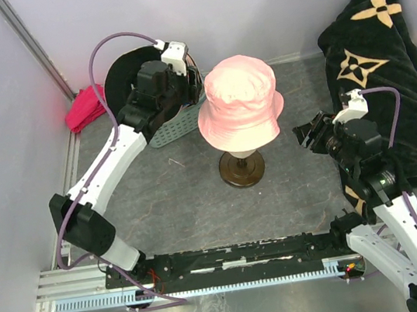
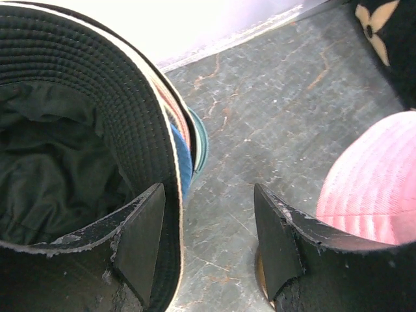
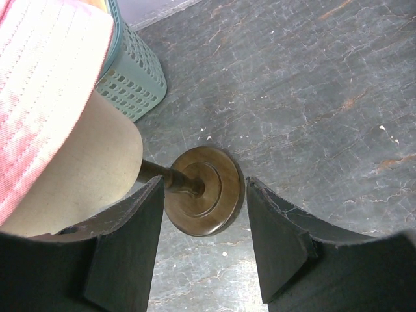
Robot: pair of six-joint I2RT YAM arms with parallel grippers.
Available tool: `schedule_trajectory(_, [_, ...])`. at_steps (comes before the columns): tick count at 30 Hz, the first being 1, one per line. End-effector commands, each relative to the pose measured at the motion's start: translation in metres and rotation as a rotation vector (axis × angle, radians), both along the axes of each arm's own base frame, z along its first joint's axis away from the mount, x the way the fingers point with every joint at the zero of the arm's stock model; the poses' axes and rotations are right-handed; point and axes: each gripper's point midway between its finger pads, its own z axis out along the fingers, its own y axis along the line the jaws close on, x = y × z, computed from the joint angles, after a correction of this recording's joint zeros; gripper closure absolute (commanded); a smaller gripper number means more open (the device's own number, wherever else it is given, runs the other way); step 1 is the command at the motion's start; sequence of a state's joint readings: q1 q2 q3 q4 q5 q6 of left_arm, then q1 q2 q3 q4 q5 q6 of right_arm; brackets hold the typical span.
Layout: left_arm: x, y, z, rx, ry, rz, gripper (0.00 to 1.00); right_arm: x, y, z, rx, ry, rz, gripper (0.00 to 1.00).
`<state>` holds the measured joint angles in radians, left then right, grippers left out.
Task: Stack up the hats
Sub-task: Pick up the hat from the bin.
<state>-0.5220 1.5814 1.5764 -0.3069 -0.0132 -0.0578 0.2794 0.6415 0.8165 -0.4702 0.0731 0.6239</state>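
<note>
The pink fabric bucket hat (image 1: 239, 100) tops the brown wooden stand (image 1: 242, 168) at centre, likely the stacking spot; the left gripper (image 2: 208, 201), jaws wide and empty, hangs at the black fabric bucket hat's (image 2: 84, 84) brim over the far-left teal plastic basket (image 1: 173, 126), seemingly to pinch it; the right gripper (image 3: 203, 195) hovers open, empty.

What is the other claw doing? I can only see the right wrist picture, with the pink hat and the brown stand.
Observer: The left claw is open, right beside a black hat.
Operator: Where is that black hat?
Observer: It sticks out of the green basket, tipped so its inside faces the claw.
Operator: What's next to my arm?
Observer: A big black cloth with beige flowers, piled on the right side.
</note>
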Motion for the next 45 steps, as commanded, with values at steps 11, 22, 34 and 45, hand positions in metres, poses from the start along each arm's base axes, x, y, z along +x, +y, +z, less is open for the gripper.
schedule_trajectory(11, [0.018, 0.026, 0.007, 0.201, -0.096, 0.180, 0.38, 0.008, -0.002, 0.030, -0.002, -0.090, -0.013, 0.39])
schedule_trajectory(22, [0.025, 0.035, 0.006, 0.218, -0.114, 0.252, 0.51, 0.011, -0.002, 0.028, -0.010, -0.090, -0.012, 0.38])
schedule_trajectory(34, [0.027, 0.037, 0.001, 0.221, -0.108, 0.270, 0.53, 0.013, -0.001, 0.030, -0.012, -0.096, -0.011, 0.38])
schedule_trajectory(45, [0.037, 0.038, -0.001, 0.174, -0.089, 0.286, 0.97, 0.013, -0.002, 0.035, -0.021, -0.107, -0.011, 0.38])
